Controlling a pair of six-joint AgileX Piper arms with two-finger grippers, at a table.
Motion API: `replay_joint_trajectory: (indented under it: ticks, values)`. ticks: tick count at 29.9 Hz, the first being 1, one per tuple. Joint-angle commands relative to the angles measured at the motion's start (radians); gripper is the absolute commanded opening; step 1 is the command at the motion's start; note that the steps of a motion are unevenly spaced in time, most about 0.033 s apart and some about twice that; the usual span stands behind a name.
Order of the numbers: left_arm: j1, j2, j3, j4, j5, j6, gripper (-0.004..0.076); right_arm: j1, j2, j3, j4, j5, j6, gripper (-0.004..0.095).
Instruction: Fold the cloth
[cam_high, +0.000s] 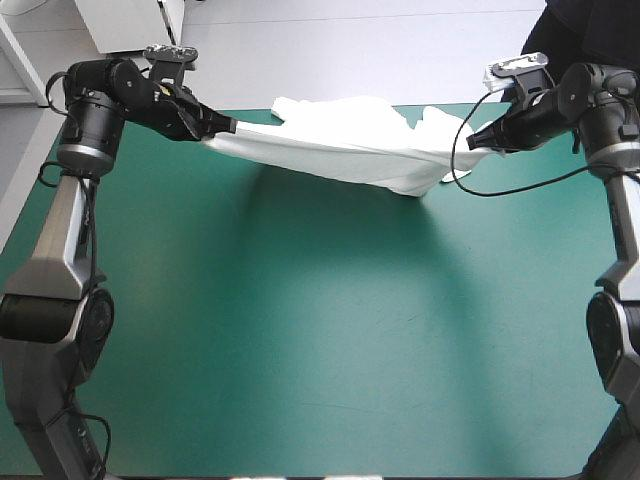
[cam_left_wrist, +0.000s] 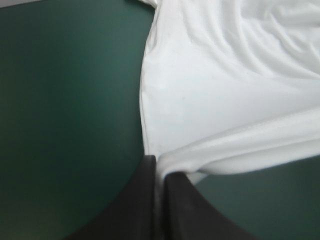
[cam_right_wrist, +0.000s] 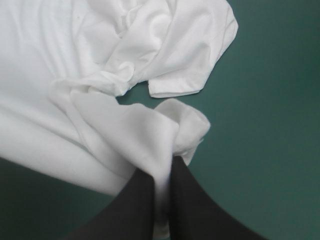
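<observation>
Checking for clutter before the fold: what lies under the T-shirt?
Under the T-shirt, stretched between the left gripper and the right gripper, only the shadowed teal-green cover shows. Its far part rests on the cover, hiding whatever is beneath.

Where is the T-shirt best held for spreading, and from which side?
Probably at its two opposite ends: left hand from the table's left, right hand from its right. The T-shirt hangs stretched between them, so outward pull should flatten it.
</observation>
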Motion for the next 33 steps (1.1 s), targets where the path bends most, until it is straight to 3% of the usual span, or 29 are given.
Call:
replay_joint_trajectory:
  ticks: [1, 10, 16, 24, 33]
  values:
    - [0.012, -0.163, 0.090, 0.003, 0.031, -0.001, -0.0022, -0.019, -0.136, 0.085, -0.006, -0.006, -0.031, -0.0017]
    - [0.009, -0.519, 0.705, -0.032, 0.031, -0.001, -0.0022, -0.014, -0.428, 0.583, 0.054, 0.022, -0.031, -0.0017]
    - [0.009, -0.712, 1.053, -0.005, 0.029, 0.006, -0.0022, 0.052, -0.611, 0.856, 0.041, -0.004, -0.031, -0.0017]
    - [-0.035, -0.844, 1.310, -0.017, 0.029, 0.006, -0.0022, 0.109, -0.676, 1.097, 0.001, 0.035, -0.005, -0.0017]
    - [-0.039, -0.842, 1.430, -0.064, 0.008, 0.041, -0.0022, 0.109, -0.681, 1.150, -0.055, 0.024, 0.017, -0.0017]
